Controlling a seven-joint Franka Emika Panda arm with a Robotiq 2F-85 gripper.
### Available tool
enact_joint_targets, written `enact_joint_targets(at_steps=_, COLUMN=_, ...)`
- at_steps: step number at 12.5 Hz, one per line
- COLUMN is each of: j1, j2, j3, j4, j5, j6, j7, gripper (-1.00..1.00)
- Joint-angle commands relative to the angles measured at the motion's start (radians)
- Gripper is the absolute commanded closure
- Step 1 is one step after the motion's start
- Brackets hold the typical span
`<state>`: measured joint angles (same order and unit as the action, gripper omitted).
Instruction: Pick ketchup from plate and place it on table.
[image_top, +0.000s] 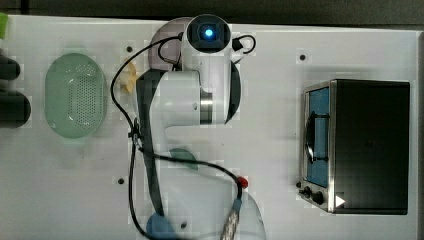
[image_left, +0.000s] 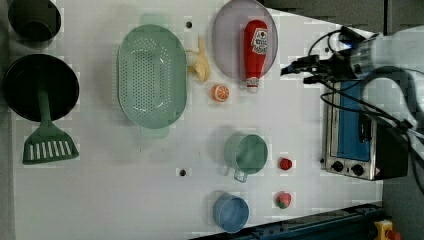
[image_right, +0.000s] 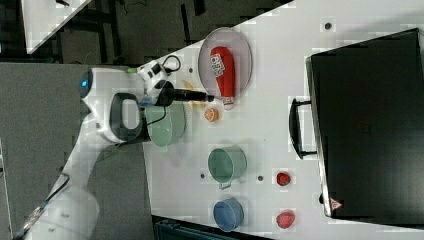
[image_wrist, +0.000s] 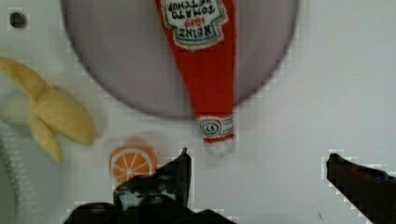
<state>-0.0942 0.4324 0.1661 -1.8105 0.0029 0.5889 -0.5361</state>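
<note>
Ketchup (image_left: 255, 47) lies on the plate (image_left: 227, 40), its cap overhanging the rim toward the orange slice (image_left: 220, 92). Tool (image_wrist: 257, 163) hovers spread wide, empty; best straddle the narrow neck squarely before clenching.

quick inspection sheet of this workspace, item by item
surface: white table with a few dark dots
job's things: ketchup bottle lying on the lilac plate, cap end past the rim
clutter: green colander, banana, orange slice, green cup, blue cup, two red fruits, spatula, dark pots, toaster oven
grippers: hand open, near the bottle's cap, holding nothing
cables: black cable looping along the arm
surroundings: grey floor beyond the table, dark rail along its edge
</note>
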Motion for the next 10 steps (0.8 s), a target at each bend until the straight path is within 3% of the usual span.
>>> enact_joint_targets(at_steps=1, j1=0.026, j2=0.089, j3=-0.001, j4=0.095, j5=-0.049, j6=0.028, j7=-0.074, gripper=-1.0)
enact_joint_targets(at_steps=5, j1=0.04, j2=0.213, j3=-0.002, j4=0.184, j5=-0.097, j6=0.053, j7=-0.075, gripper=-1.0)
enact_joint_targets(at_steps=10, j1=0.047, j2=0.299, j3=-0.005, j4=0.184, j5=-0.11, j6=0.239, j7=-0.075, gripper=-1.0)
